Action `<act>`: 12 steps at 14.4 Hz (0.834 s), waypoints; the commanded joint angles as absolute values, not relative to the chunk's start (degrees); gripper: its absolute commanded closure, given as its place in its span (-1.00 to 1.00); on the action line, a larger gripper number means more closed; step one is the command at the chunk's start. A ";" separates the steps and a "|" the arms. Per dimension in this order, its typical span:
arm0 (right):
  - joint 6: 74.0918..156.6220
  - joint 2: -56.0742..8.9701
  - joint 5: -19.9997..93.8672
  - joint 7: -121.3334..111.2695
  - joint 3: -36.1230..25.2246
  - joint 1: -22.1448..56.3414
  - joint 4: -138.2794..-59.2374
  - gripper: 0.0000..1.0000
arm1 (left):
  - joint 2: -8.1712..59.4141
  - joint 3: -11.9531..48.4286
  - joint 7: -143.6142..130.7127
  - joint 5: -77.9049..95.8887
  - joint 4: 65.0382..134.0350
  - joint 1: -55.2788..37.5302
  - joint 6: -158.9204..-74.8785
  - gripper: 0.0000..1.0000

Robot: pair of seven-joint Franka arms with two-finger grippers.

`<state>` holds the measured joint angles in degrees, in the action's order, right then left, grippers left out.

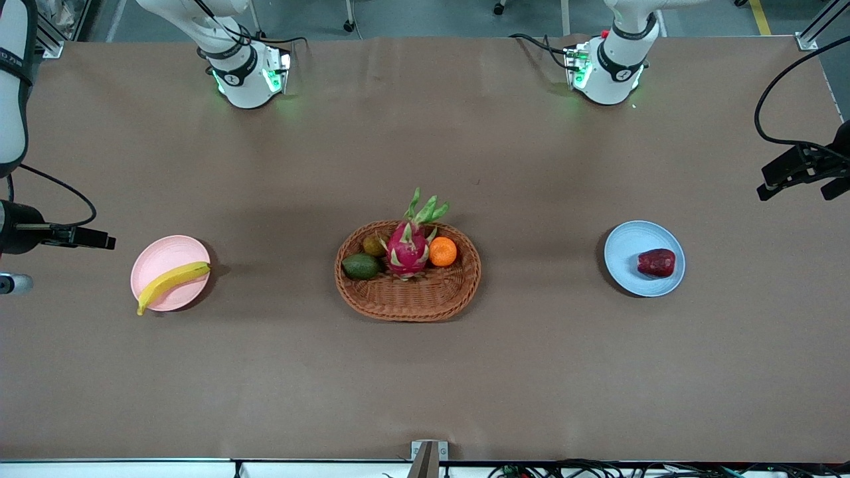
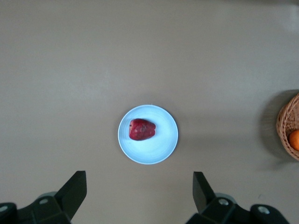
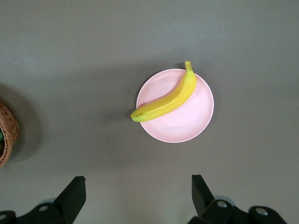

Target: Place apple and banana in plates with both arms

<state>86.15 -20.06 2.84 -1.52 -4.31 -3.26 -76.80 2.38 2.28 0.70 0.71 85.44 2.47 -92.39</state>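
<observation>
Front view: banana (image 1: 171,284) lying across the pink plate (image 1: 159,255) toward the right arm's end of the bench (image 1: 425,372), long axis slanted, one tip overhanging the rim on the side nearer the front camera. Apple (image 1: 656,262) resting on the blue plate (image 1: 631,242) toward the left arm's end, off-centre. Wicker basket (image 1: 408,299) between the two plates, holding a dragon fruit (image 1: 406,247), an orange (image 1: 442,251) and an avocado (image 1: 360,266). Both fruits apparently delivered, so probably nothing left but pulling back. Right gripper (image 1: 93,237) up at the view's edge beside the pink plate; left gripper (image 1: 797,174) up at the other edge, near the blue plate. Each arm nearer its own plate.

Left wrist view: left gripper (image 2: 140,186) spread wide, holding nothing, high over the bench. Blue plate (image 2: 161,147) just ahead of the gap between the fingertips, apple (image 2: 142,129) on it, basket rim (image 2: 286,126) at the edge.

Right wrist view: right gripper (image 3: 138,186) likewise spread and empty, well above the bench. Pink plate (image 3: 187,123) ahead of the fingertips, banana (image 3: 166,100) diagonal across it, both tips reaching past the rim; basket edge (image 3: 7,135) just visible.
</observation>
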 commanded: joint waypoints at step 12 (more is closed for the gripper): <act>79.45 -15.48 1.76 -2.11 -4.04 -1.14 -74.62 -1.00 | 0.44 2.20 0.97 2.11 85.08 2.81 -89.12 -1.00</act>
<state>80.15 -18.45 2.52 -1.83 -4.08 -1.86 -73.28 1.51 2.14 0.70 1.13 85.09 2.49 -90.40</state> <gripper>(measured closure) 0.000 0.000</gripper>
